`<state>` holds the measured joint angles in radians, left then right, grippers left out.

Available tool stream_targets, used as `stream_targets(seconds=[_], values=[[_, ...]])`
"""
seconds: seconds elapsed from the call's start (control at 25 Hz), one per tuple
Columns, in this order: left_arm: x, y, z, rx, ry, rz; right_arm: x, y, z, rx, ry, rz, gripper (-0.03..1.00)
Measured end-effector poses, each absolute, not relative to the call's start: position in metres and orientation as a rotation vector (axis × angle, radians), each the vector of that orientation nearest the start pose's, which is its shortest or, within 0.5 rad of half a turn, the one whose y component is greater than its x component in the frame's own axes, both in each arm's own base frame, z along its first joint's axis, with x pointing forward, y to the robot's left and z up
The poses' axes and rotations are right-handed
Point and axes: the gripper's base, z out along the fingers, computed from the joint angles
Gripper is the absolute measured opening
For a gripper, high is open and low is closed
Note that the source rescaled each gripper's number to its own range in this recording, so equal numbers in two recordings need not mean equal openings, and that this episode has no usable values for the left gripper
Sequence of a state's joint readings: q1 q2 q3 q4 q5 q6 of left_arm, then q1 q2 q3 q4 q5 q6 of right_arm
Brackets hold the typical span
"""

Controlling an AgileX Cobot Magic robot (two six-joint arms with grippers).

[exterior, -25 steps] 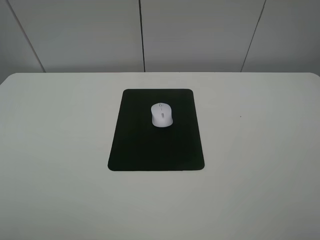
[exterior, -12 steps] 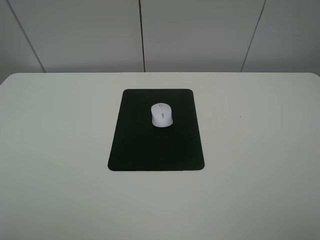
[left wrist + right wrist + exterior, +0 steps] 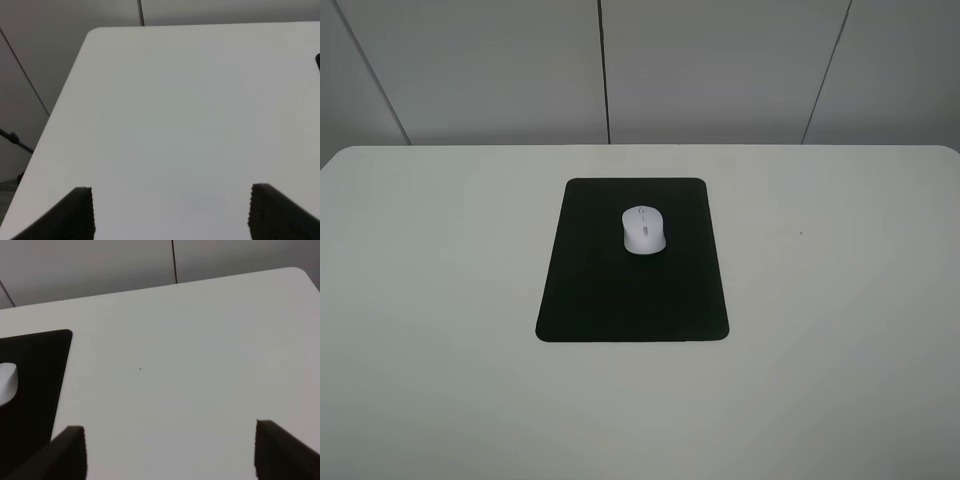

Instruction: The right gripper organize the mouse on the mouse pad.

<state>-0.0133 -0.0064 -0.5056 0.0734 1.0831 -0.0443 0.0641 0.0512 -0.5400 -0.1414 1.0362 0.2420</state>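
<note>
The right claw (image 3: pixel 170 452) is hanging over bare surface (image 3: pixel 200 365), fingers spread apart and holding nothing. The mouse (image 3: pixel 644 229) is sitting on the mouse pad (image 3: pixel 632 290), well off to the claw's side. Likely light, rigid and smooth-shelled; gripping across its flanks seems best.

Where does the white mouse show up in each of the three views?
Exterior high: the mouse lies on the far half of the mouse pad, near centre.
Left wrist: the mouse is not in it.
Right wrist: only a sliver of the mouse at the edge.
Shared landmark of the exterior and right wrist views: the mouse pad.
</note>
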Motion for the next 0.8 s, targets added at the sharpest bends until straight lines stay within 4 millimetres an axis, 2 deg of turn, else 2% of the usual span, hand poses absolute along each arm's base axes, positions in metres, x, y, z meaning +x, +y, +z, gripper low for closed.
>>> stream_targets(seconds=[0.44, 0.8], values=[[-0.0075, 0.006, 0.2772, -0.037, 2.052, 0.052, -0.0001, -0.0069, 0.2824, 0.151, 2.086, 0.06, 0.34], [-0.0075, 0.006, 0.2772, -0.037, 2.052, 0.052, -0.0008, -0.0027, 0.2826, -0.001, 2.075, 0.038, 0.34]])
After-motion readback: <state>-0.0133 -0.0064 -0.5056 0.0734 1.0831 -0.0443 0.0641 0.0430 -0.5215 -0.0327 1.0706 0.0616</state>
